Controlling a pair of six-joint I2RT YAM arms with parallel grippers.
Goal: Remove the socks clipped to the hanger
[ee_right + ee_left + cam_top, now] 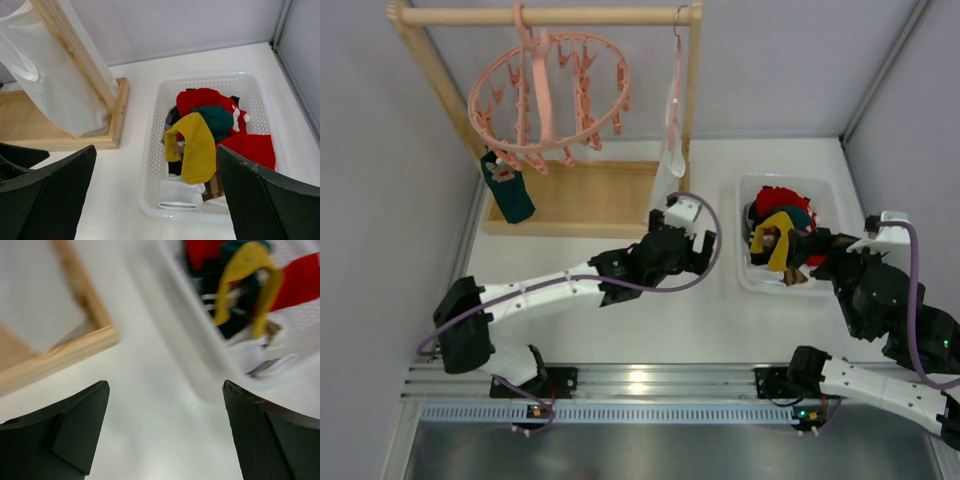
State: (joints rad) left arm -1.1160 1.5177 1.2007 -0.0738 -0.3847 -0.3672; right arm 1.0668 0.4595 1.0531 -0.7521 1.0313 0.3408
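I see the pink ring hanger [548, 95] in the upper left of the overhead frame, hooked on the wooden rack [550, 15]. One dark teal sock [508, 185] hangs from its lower-left rim. The other socks [200, 135], red, yellow and teal, lie heaped in the white basket [150, 165] right of centre. My left claw [165, 387] is spread wide with nothing between its fingers, above the table [620, 320] just left of the basket. My right claw [156, 152] is spread too, empty, above the basket's right half.
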